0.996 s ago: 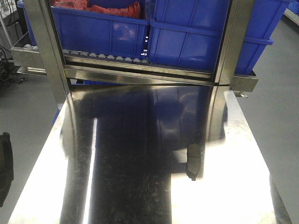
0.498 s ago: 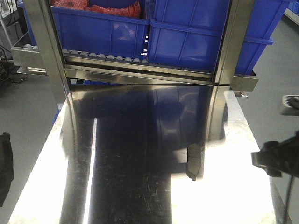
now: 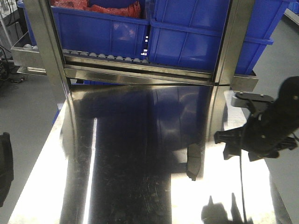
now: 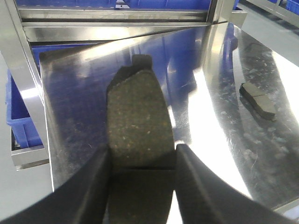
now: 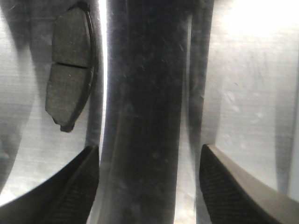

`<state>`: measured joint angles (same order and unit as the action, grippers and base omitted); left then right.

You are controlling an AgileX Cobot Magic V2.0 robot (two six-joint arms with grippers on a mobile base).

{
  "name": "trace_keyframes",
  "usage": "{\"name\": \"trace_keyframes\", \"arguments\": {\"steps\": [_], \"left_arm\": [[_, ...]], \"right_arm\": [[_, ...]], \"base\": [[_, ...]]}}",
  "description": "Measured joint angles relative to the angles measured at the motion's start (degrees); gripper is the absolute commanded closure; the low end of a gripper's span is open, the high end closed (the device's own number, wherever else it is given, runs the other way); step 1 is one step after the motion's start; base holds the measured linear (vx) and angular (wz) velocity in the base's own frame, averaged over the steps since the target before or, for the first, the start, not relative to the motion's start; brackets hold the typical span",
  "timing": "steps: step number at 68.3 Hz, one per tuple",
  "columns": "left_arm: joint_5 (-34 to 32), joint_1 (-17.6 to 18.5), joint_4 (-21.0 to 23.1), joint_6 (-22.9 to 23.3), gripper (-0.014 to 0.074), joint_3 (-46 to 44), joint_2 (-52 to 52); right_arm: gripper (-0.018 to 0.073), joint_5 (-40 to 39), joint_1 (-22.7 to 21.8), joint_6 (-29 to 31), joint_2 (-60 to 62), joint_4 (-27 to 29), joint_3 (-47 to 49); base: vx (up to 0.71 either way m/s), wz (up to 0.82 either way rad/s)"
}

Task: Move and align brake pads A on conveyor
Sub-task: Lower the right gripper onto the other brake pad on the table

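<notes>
Over the last second the right arm has swung in from the right edge of the front view. Its right pincer (image 3: 229, 144) now hangs just right of the loose brake pad (image 3: 194, 161), which lies flat on the shiny steel tabletop (image 3: 131, 186), a little right of centre. The pad itself has not shifted.

In the right wrist view that pincer (image 5: 149, 186) is spread wide with nothing between its fingers. The loose brake pad (image 5: 70, 70) sits in the upper left of the frame, off the pincer's centre line. So this reads as an approach: the pincer probably needs to slide across towards the pad before it can close.

The left pincer (image 4: 142, 154) is clamped on a second pad, the held brake pad (image 4: 138, 112), which sticks out ahead of the fingers. The loose brake pad (image 4: 257, 100) shows at the right of that frame. The dark shape at the front view's left edge may be the left arm, but it is too cropped to be sure.

No belt appears in any view, so both pads have yet to reach the conveyor.

Bare steel surrounds the loose pad on all sides. The tabletop's right edge is the nearest limit. The steel uprights and blue bins (image 3: 103, 32) stand well apart, in the upper part of the front view.
</notes>
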<state>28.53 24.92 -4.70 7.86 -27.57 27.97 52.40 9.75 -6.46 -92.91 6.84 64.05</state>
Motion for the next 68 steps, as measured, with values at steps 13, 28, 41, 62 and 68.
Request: {"name": "trace_keyframes", "arguments": {"steps": [13,28,41,62,68], "left_arm": [[0.0,0.0,0.0,0.0,0.0603,0.0,0.0],[0.0,0.0,0.0,0.0,0.0603,0.0,0.0],[0.0,0.0,0.0,0.0,0.0603,0.0,0.0],[0.0,0.0,0.0,0.0,0.0603,0.0,0.0],[0.0,0.0,0.0,0.0,0.0603,0.0,0.0]], "right_arm": [[0.0106,0.5,6.2,-4.8,-7.1,-0.8,6.1],[0.0106,2.3,10.3,-10.7,-15.1,-0.8,13.9],[0.0106,5.6,10.4,-14.0,-19.8,-1.6,19.1],[0.0106,8.0,10.4,-16.0,-24.5,-3.5,22.7],[0.0108,8.5,10.4,-16.2,-25.6,-3.5,22.7]], "base": [[0.0,0.0],[0.0,0.0],[0.0,0.0],[0.0,0.0],[0.0,0.0]]}}
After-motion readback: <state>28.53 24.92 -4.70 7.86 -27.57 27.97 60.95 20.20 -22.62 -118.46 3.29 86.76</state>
